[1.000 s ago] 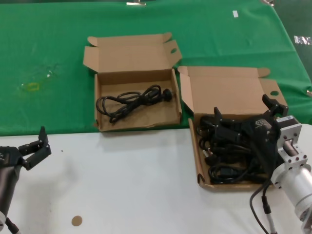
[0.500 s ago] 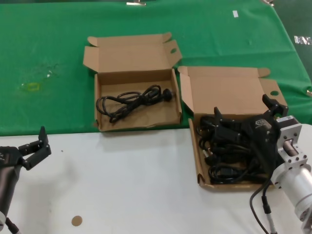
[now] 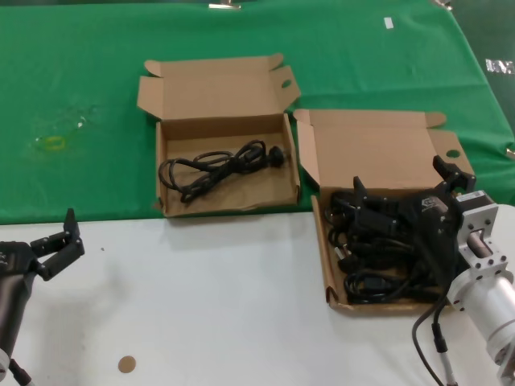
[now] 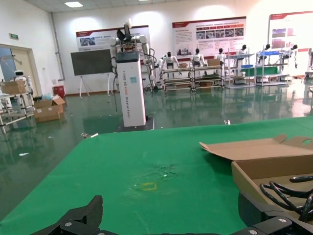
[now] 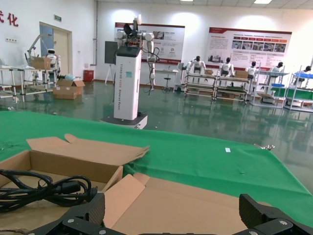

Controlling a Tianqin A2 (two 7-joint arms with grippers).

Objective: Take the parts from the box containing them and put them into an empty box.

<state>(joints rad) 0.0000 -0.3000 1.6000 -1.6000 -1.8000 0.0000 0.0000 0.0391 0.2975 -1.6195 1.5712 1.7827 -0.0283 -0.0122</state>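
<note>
The long box containing the parts [image 3: 378, 153] stands at the right with its tall lid raised. A pile of black power cords [image 3: 370, 249] fills it. My right gripper [image 3: 405, 183] hovers open just above this pile, holding nothing; in the right wrist view the right gripper [image 5: 176, 215] faces the lid [image 5: 195, 205]. The wider box with eared flaps [image 3: 213, 88] sits left of it and holds one coiled cord [image 3: 217, 169], also seen as a cord [image 5: 44, 188] in the right wrist view. My left gripper [image 3: 60, 241] rests open at the lower left, far from both boxes.
The right box straddles the edge between the green cloth [image 3: 80, 64] and the white table [image 3: 201, 305]. A small brown disc [image 3: 126, 364] lies on the white table near my left arm. A yellow mark [image 3: 55, 143] is on the cloth at the left.
</note>
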